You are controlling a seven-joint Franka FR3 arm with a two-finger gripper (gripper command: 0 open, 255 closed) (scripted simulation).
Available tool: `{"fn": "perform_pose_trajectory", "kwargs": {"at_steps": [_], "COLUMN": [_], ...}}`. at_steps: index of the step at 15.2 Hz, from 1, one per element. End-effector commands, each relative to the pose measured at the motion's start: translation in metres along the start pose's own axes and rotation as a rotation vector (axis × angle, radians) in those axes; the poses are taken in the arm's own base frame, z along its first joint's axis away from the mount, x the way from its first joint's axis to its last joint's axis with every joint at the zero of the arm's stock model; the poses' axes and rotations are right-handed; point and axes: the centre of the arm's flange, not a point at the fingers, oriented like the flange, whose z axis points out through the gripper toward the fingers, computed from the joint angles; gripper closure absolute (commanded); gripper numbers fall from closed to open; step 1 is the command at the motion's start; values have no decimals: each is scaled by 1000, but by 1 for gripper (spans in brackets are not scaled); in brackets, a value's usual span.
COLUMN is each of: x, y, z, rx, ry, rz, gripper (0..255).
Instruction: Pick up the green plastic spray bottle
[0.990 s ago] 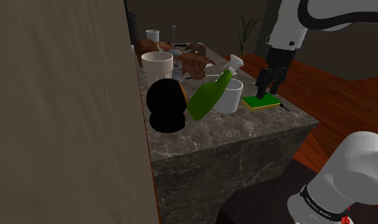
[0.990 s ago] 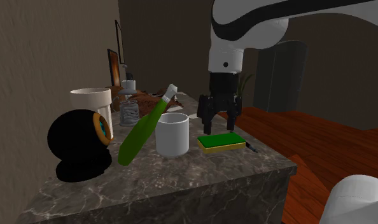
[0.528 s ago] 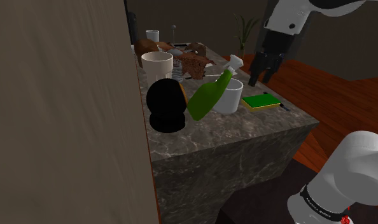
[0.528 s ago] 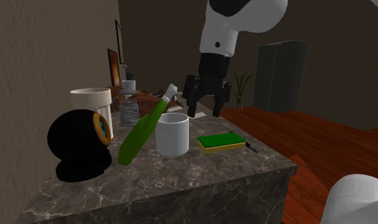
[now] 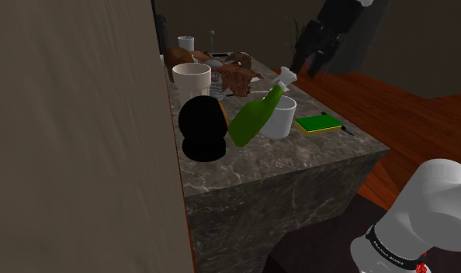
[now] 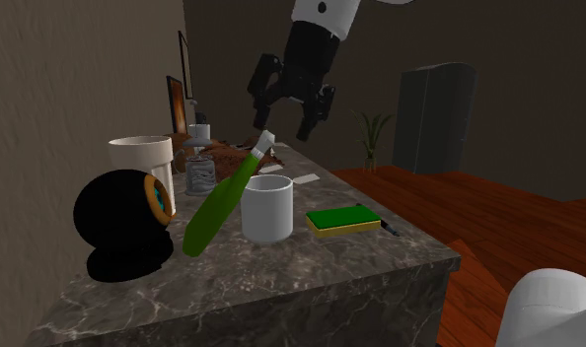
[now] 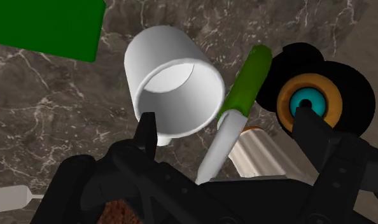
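A dark veined stone desk [image 5: 299,164] is seen across the middle of the shoulder view, with reddish plank floor [image 5: 411,116] at the right and a potted plant [image 6: 374,133] against dim walls. The green spray bottle [image 6: 218,205] is propped aslant on a white cup [image 6: 268,209] at the second exterior view's centre, between a black orb [image 6: 123,225] and a green sponge [image 6: 342,219]. The jaws are held wide apart at that view's top centre, above the bottle's white nozzle, with nothing gripped.

You've got a white mug [image 6: 267,209] between a green sponge [image 6: 342,219] and a black ball [image 6: 123,222] on the marble table [image 6: 281,281].
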Motion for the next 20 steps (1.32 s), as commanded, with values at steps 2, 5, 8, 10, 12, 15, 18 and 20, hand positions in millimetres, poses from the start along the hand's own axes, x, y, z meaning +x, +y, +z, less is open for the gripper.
{"fn": "perform_pose_trajectory", "kwargs": {"at_steps": [2, 5, 8, 10, 12, 15, 18, 20], "x": [1, -2, -5, -5, -5, -5, -5, -5], "y": [-14, -10, -5, -5, -4, -4, -4, -4], "z": [-14, 0, 15, 18, 18, 18, 18, 19], "rx": [29, 29, 29, 29, 29, 29, 29, 29], "ry": [40, 40, 40, 40, 40, 40, 40, 40], "rz": [-12, -12, -12, -12, -12, -13, -13, -13], "gripper": [0, 0, 0, 0, 255, 255, 255, 255]}}
